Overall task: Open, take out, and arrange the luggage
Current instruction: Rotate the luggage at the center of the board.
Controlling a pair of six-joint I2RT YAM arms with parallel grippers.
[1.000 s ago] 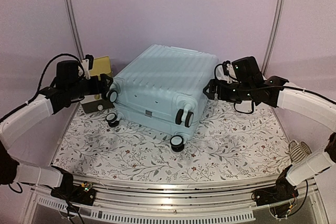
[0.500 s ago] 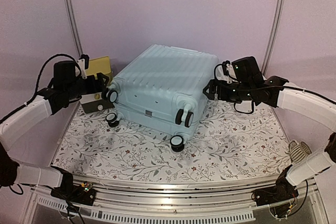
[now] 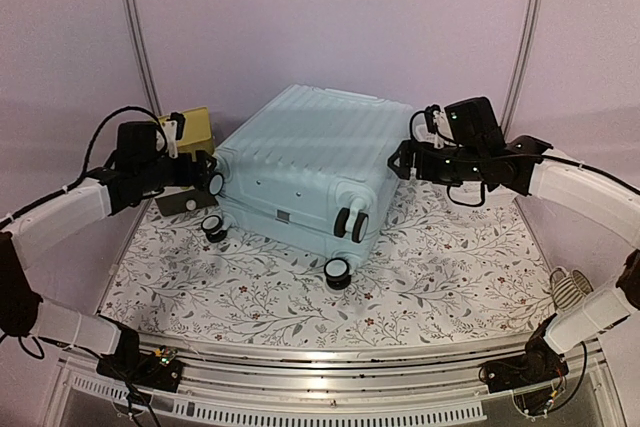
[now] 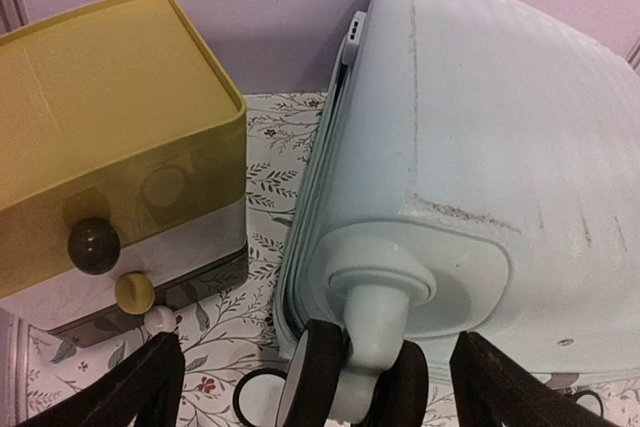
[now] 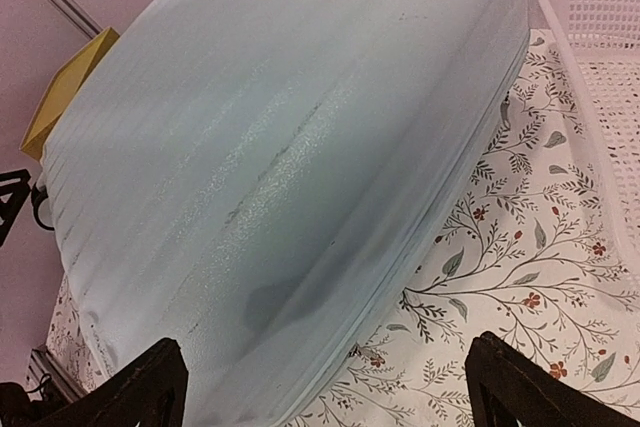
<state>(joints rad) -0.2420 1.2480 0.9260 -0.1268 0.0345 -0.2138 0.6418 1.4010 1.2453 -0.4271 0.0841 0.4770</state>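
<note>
Mint-blue luggage (image 3: 305,162) lies flat & shut on floral cloth (image 3: 450,267); L gripper (image 3: 203,179) wide open either side of corner wheel (image 4: 312,379), R gripper (image 3: 402,163) wide open by its right edge, both empty

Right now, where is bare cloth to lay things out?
Free: near strip of the floral tablecloth, between the pale mint ribbed hard-shell suitcase and the arm bases. Crowded: far left, yellow-topped drawer box beside suitcase; white lattice basket close by, right wrist view.
</note>
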